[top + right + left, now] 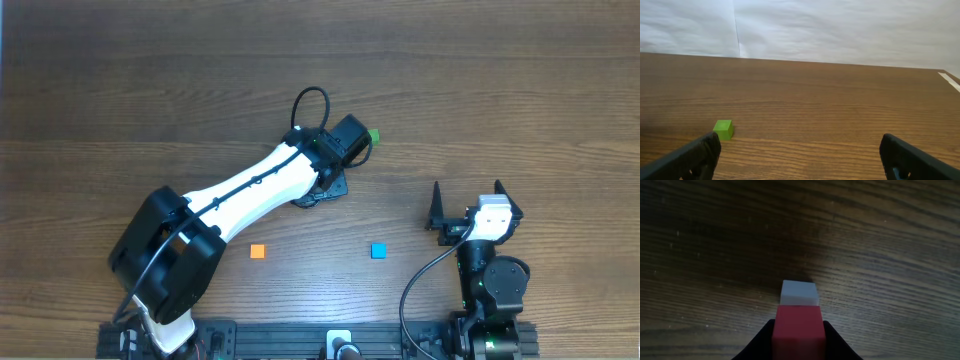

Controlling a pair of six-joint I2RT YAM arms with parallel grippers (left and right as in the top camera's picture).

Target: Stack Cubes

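Left pincer [798, 327]: clamped on the red cube [797, 317], one finger flat against each side face.
Red cube's place: well apart from the green cube [374, 135], toward the arm bases and the left, at the tip of the left arm's reach across the table [150, 80].
Pale block [799, 293]: just past the red cube in the left wrist view. It is a separate white block, not the green cube.
Contact: whether the red cube touches that block or hangs above it cannot be told.
Why held so: probably so the side grip leaves the red cube's underside free to settle on the block below.
Right pincer [799, 145]: spread wide and holding nothing, well apart from the green cube, back toward its own arm's base. It is likely parked there to leave the left arm room.
Orange cube [258, 251]: well apart from the green cube, toward the arm bases and the left arm's side. It lies loose, probably waiting its turn.
Blue cube [378, 250]: well apart from the green cube, almost straight back toward the bases.
Pointing and long axis: a cube has no long axis. The red one sits square in the fingers, with its edges in line with the pale block's.
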